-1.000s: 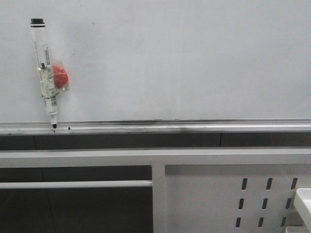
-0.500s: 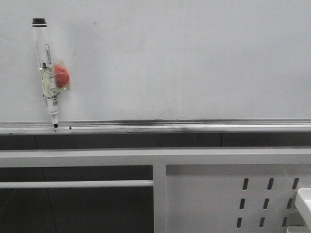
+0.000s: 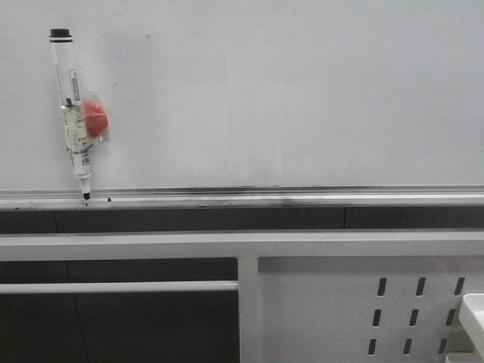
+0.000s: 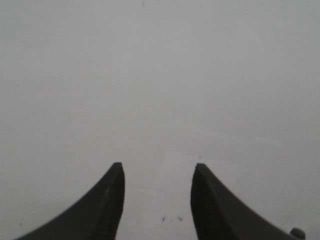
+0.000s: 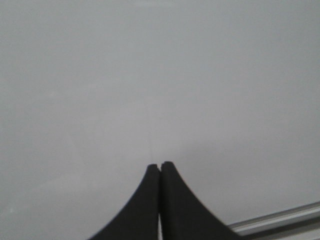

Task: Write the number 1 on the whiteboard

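Observation:
The whiteboard (image 3: 287, 98) fills the upper front view, white and glossy, with a silver tray rail (image 3: 302, 198) along its lower edge. No number 1 is in view on it. A marker (image 3: 73, 113) with a black cap hangs nearly upright at the board's left, tip down at the rail, beside a red magnet (image 3: 95, 119). Neither gripper shows in the front view. My left gripper (image 4: 157, 167) is open and empty, facing the whiteboard (image 4: 160, 75). My right gripper (image 5: 160, 165) is shut with nothing in it, also facing the whiteboard (image 5: 160, 75), with the rail (image 5: 280, 220) close by.
Below the rail runs a white metal frame (image 3: 363, 302) with slotted holes and a horizontal bar (image 3: 113, 287). A white object (image 3: 473, 318) pokes in at the right edge. Tiny dark specks (image 4: 170, 218) sit on the board between the left fingers.
The whole front view has shifted a few pixels to the right. Nothing else has visibly moved.

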`<act>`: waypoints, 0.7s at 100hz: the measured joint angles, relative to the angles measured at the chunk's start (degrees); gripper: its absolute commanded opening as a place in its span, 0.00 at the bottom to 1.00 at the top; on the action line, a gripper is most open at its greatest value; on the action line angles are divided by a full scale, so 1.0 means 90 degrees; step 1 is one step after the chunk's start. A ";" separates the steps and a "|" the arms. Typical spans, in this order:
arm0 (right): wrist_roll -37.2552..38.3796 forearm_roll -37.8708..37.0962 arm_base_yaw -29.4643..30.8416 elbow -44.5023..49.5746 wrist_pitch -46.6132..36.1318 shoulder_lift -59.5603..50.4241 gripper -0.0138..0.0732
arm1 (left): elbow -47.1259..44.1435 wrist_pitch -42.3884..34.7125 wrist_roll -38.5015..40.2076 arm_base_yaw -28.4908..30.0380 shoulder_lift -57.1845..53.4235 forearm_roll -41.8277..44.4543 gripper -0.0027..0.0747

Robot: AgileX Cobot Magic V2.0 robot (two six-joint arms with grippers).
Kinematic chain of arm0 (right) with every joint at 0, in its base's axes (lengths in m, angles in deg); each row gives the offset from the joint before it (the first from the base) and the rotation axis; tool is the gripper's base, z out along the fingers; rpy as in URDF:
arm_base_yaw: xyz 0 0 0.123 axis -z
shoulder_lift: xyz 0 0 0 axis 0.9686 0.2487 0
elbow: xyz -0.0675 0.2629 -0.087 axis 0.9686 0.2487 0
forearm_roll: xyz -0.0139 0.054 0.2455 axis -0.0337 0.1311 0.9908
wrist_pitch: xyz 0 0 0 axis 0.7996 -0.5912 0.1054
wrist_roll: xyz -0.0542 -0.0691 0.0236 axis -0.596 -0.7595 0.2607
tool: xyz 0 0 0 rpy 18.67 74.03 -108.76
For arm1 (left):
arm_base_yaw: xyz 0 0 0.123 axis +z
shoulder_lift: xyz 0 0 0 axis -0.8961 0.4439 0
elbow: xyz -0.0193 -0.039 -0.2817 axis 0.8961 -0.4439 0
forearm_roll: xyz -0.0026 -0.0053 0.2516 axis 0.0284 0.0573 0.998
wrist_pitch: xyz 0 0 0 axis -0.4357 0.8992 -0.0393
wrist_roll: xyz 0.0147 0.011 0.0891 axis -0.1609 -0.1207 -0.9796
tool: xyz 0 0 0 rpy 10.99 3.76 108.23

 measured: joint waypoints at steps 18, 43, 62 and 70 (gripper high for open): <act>0.0000 0.0064 0.0000 0.0000 0.0000 0.0861 0.08 | -0.0015 -0.0081 0.0000 -0.0545 0.1271 -0.0053 0.42; 0.0005 0.0077 -0.0399 0.0000 -0.0132 0.1830 0.08 | -0.0212 -0.1277 0.0000 -0.2264 0.3040 0.0041 0.42; 0.0005 0.0077 -0.1032 0.0000 -0.0194 0.2051 0.08 | -0.0430 -0.2528 0.0000 -0.3514 0.4481 -0.0015 0.42; 0.0005 0.0077 -0.1256 0.0000 -0.0194 0.2051 0.08 | -0.0480 -0.3204 0.0000 -0.3796 0.5048 -0.0076 0.42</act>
